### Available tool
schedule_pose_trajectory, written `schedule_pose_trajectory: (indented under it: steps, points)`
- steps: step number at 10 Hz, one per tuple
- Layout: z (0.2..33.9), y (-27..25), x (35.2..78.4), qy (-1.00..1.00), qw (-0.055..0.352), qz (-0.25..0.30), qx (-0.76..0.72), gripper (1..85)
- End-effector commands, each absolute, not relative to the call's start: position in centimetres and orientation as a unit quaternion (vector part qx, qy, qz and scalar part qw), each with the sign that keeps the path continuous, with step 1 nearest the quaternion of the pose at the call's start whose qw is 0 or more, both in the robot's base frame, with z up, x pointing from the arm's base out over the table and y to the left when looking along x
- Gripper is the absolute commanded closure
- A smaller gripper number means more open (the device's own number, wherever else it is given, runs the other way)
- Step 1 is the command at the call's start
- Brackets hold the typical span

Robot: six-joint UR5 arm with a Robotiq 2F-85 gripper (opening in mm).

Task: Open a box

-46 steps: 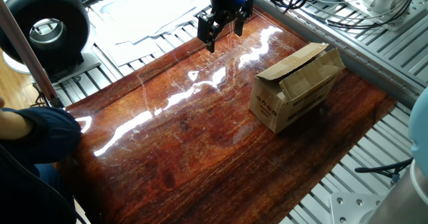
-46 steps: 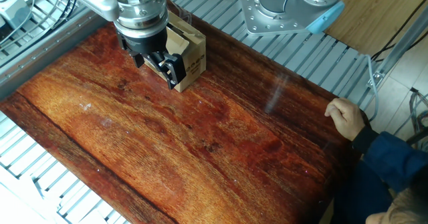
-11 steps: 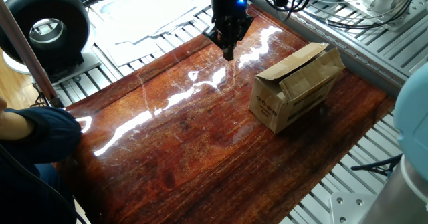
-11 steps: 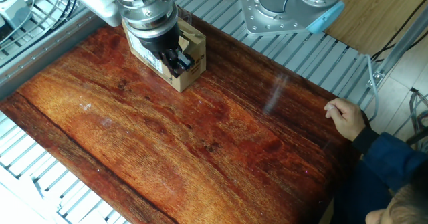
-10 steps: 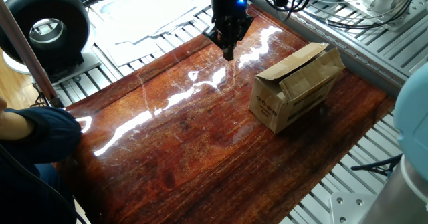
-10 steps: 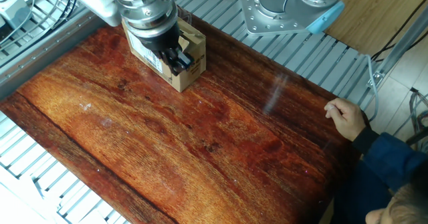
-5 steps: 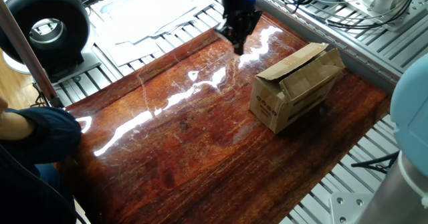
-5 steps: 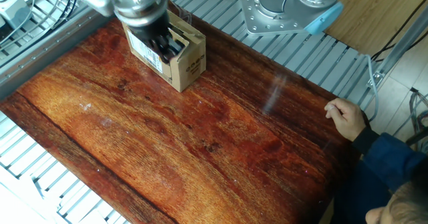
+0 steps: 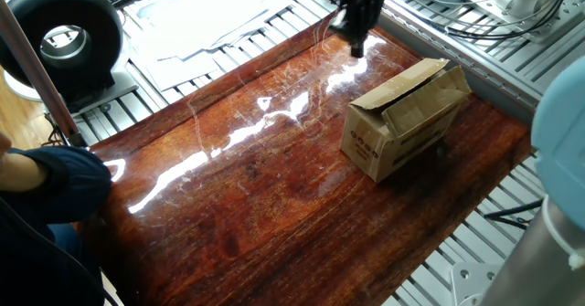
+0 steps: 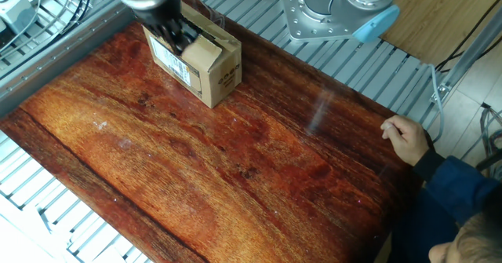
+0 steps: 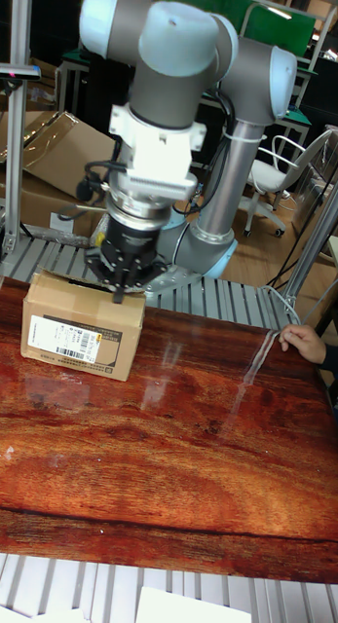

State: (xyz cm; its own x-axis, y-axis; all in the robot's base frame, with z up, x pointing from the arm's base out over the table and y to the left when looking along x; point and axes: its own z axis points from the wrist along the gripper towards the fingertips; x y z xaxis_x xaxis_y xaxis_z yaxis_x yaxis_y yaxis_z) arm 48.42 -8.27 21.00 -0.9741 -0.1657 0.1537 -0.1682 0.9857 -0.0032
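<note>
The box (image 9: 402,123) is a small oblong brown carton lying on the wooden table (image 9: 256,215), with dark round marks on its near end face. Its top flaps lie folded down, one edge slightly raised. In the other fixed view the box (image 10: 205,65) sits at the table's far left, and the tall fixed view shows a label on the side of the box (image 11: 86,326). My gripper (image 9: 356,48) hangs at the far side of the carton with its fingers together and nothing held. My gripper (image 10: 174,37) overlaps the box top, and its tip (image 11: 118,290) is just above the top edge.
A person's hand (image 10: 404,137) rests on the table edge, and a blue-sleeved arm (image 9: 55,183) lies at the left. A black round device (image 9: 64,32) and papers (image 9: 201,18) sit beyond the table. The robot base (image 10: 337,12) stands behind on the slatted frame.
The gripper's fingers have gone from spread to together. It has travelled along the table's far edge toward the box and now hangs by its top. The box has not moved.
</note>
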Motion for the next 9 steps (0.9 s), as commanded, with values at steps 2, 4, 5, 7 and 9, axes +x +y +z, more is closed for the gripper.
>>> schedule_pose_trajectory:
  steps: [2,4,5,7,9]
  points:
    - [20.9,-10.7,47.0,-0.992,0.06,0.021,0.111,84.7]
    - [21.2,-10.2,47.2,-0.992,0.062,0.016,0.111,84.7]
    - [21.2,-10.2,47.2,-0.992,0.061,0.015,0.112,84.7]
    - [21.1,-10.2,48.1,-0.99,0.045,0.017,0.13,84.7]
    - [21.1,-10.6,48.4,-0.99,0.041,0.026,0.129,84.7]
